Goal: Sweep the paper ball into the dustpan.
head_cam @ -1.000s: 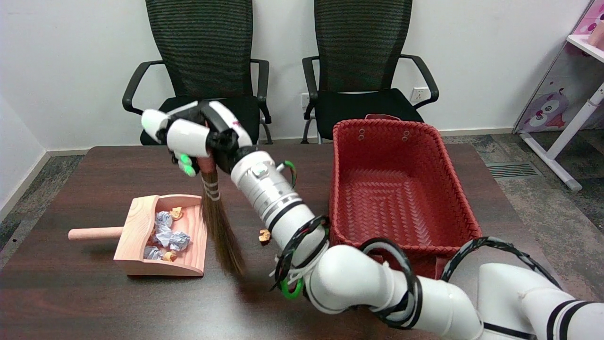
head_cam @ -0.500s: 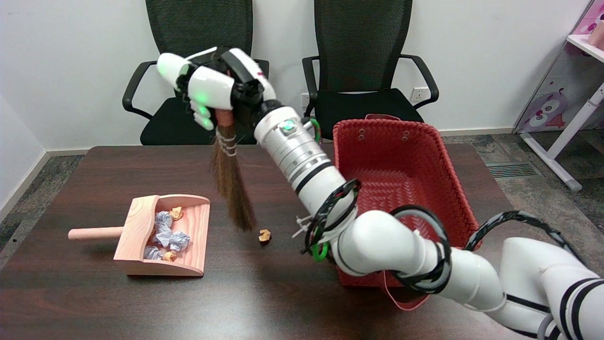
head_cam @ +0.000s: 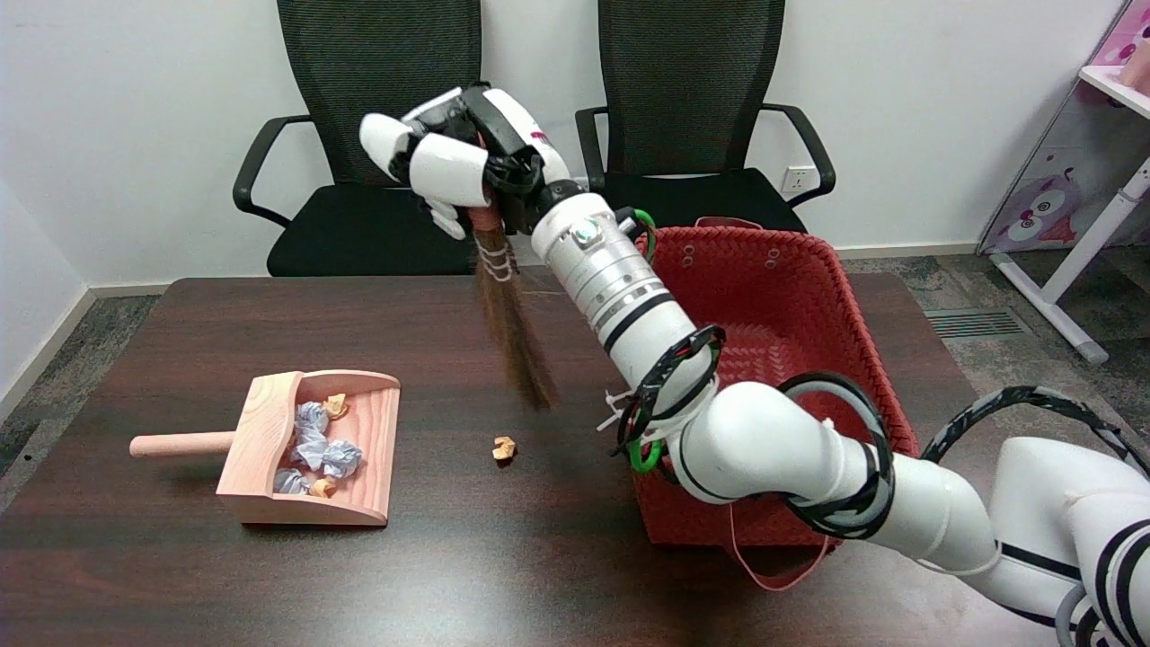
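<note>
Dark table (head_cam: 180,575) bears dustpan (head_cam: 269,431) (wooden), scrap (head_cam: 504,447), red basket (head_cam: 791,359).

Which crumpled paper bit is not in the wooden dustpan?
The small tan paper scrap, alone on the dark table; the others lie inside the wooden dustpan.

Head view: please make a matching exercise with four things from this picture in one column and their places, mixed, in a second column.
Things:
1. broom
2. blue-grey paper balls
3. small tan scrap
4. red basket

Places:
A. inside the wooden dustpan
B. on the table, on the right side
C. held in the air by the right robot hand
D. alone on the bare table

Pairs: 1-C, 2-A, 3-D, 4-B
</note>
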{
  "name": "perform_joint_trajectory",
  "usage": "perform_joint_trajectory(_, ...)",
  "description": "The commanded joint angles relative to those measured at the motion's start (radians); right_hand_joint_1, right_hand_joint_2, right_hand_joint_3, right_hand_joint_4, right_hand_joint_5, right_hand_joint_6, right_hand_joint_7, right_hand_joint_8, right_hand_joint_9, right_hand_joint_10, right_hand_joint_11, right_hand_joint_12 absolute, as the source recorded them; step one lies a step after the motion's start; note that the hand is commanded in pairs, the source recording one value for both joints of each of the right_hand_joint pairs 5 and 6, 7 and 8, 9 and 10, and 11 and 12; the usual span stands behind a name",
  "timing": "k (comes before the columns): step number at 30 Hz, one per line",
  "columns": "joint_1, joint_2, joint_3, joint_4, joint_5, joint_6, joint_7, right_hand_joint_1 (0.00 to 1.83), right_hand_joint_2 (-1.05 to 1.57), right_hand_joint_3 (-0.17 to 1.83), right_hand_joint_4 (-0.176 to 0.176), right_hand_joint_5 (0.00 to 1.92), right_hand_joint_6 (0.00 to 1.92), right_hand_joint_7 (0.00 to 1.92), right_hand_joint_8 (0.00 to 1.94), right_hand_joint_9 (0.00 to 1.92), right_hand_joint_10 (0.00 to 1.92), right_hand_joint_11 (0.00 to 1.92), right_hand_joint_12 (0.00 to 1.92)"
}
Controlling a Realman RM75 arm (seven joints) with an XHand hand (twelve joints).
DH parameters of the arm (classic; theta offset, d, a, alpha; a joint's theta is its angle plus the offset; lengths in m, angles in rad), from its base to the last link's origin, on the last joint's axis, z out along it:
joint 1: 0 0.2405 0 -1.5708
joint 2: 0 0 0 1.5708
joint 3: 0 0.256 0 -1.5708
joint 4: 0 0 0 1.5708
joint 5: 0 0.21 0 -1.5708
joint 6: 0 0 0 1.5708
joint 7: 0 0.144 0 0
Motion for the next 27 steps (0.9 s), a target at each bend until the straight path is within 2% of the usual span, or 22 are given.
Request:
perform_joint_trajectory(1,-0.029,-0.044,-0.067,0.135,0.039,0.056,-0.226,1.06,1.57,1.01,0.176,1.92,1.92,1.92,1.92,1.92,1.92,1.92,1.92)
perform_joint_trajectory(10,-0.064,-0.230,-0.072,0.334,-0.038,0.043,-0.316,1.06,1.57,1.02,0.173,1.92,1.92,1.92,1.92,1.92,1.92,1.92,1.92)
perform_joint_trajectory(11,-0.064,-0.249,-0.074,0.349,-0.048,0.042,-0.329,1.08,1.57,1.02,0.081,1.92,1.92,1.92,1.92,1.92,1.92,1.92,1.92)
perform_joint_trajectory(21,-0.090,-0.377,-0.074,0.430,-0.065,0.077,-0.474,1.09,1.57,1.01,0.080,1.92,1.92,1.92,1.92,1.92,1.92,1.92,1.92)
perform_joint_trajectory(27,-0.105,-0.437,-0.072,0.496,-0.142,0.093,-0.478,1.09,1.57,1.02,0.079,1.92,1.92,1.92,1.92,1.92,1.92,1.92,1.92)
